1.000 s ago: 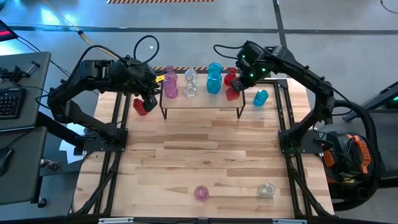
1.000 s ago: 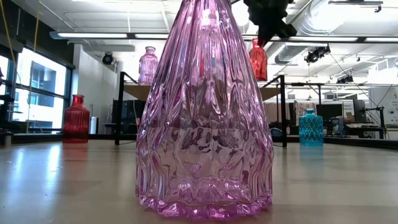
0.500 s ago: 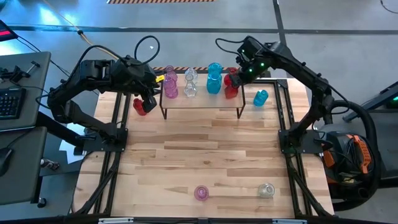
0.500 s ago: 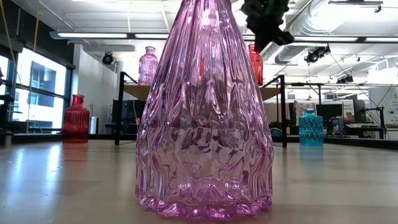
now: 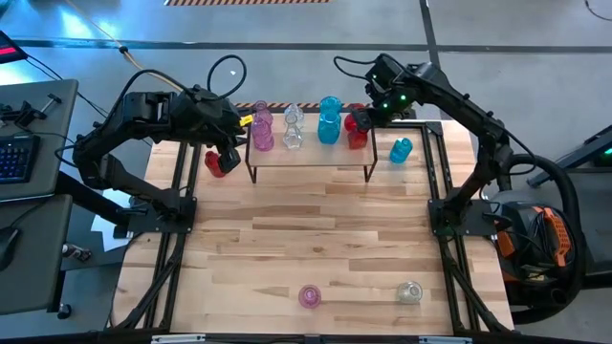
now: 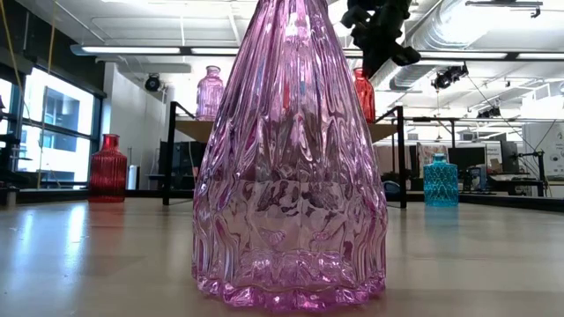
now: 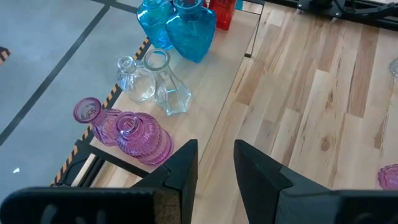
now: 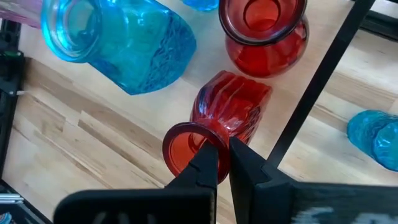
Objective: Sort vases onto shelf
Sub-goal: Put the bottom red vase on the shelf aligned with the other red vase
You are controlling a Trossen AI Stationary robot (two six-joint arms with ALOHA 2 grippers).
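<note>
Right gripper [image 8: 217, 163] pinches the rim of a red vase [image 8: 227, 115] over the shelf [image 5: 311, 153] — beside a second red vase [image 8: 264, 31]. Advise a level, gentle set-down before release. Left gripper [image 7: 214, 165], narrowly parted and empty, waits at the shelf's left end.

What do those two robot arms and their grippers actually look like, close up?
Both arms are dark, nearly black, built of jointed segments with black cables looping over them. The left gripper ends in two flat, angular black fingers. The right gripper has the same black fingers, and green lights glow near that arm's wrist in the high view.
</note>
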